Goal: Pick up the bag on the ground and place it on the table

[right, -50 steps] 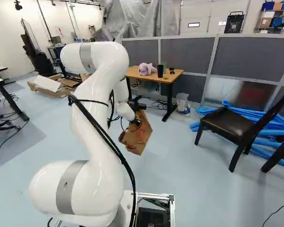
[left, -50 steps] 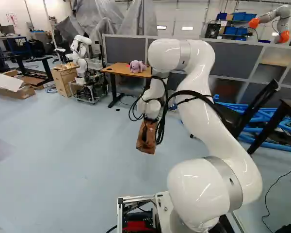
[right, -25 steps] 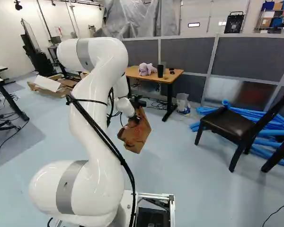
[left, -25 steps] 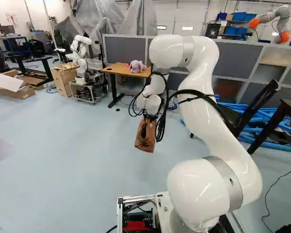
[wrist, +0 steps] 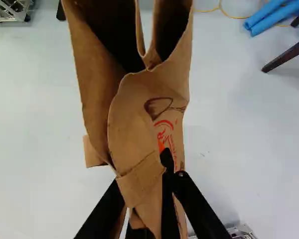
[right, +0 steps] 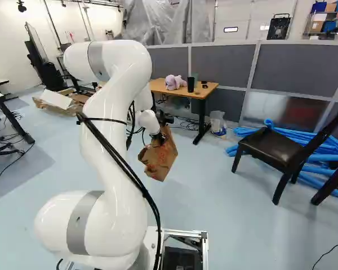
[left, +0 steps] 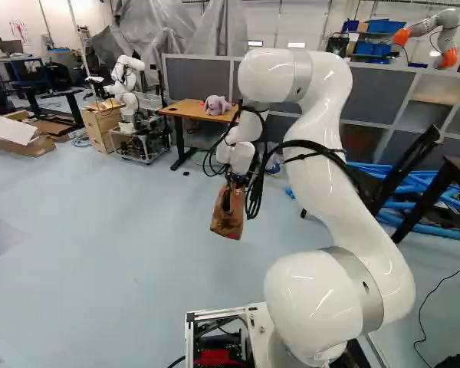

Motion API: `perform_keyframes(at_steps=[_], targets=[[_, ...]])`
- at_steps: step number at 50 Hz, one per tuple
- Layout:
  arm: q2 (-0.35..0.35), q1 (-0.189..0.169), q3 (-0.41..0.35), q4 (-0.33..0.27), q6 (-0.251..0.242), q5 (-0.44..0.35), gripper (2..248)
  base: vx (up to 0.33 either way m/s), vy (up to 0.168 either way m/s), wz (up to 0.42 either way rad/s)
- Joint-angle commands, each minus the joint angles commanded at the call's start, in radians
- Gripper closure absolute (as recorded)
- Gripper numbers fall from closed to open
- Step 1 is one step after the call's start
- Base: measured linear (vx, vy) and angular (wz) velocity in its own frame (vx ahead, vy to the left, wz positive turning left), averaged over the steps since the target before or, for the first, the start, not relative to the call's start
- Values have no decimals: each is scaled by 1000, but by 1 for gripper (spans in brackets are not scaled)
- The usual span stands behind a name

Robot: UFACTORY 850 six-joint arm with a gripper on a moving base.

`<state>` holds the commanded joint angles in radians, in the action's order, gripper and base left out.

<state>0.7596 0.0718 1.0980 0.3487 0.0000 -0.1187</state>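
Tool point(wrist: 145, 181) was clenched on the bag point(right: 159, 162), held above the floor point(right: 248, 230); the tabletop point(right: 207, 88) to be reached was set well ahead, beyond both.

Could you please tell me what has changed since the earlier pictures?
The arm has raised its upper bend a little, carrying the paper bag, held in the gripper, slightly up and left in both base views. No new grip or release shows. The base, table and plush toy stayed put.

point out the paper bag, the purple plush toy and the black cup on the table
paper bag point(right: 159, 162): right base view, its printed side
purple plush toy point(left: 215, 106): left base view, its body
black cup point(right: 191, 84): right base view, its side
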Motion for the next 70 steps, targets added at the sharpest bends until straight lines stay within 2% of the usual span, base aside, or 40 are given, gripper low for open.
perform_keyframes(at_steps=[30, 70], targets=[[-44, -28, 40, -5, 0, 165, 225, 0, 0, 0], [-102, -77, 96, -88, 0, 393, 225, 0, 0, 0]])
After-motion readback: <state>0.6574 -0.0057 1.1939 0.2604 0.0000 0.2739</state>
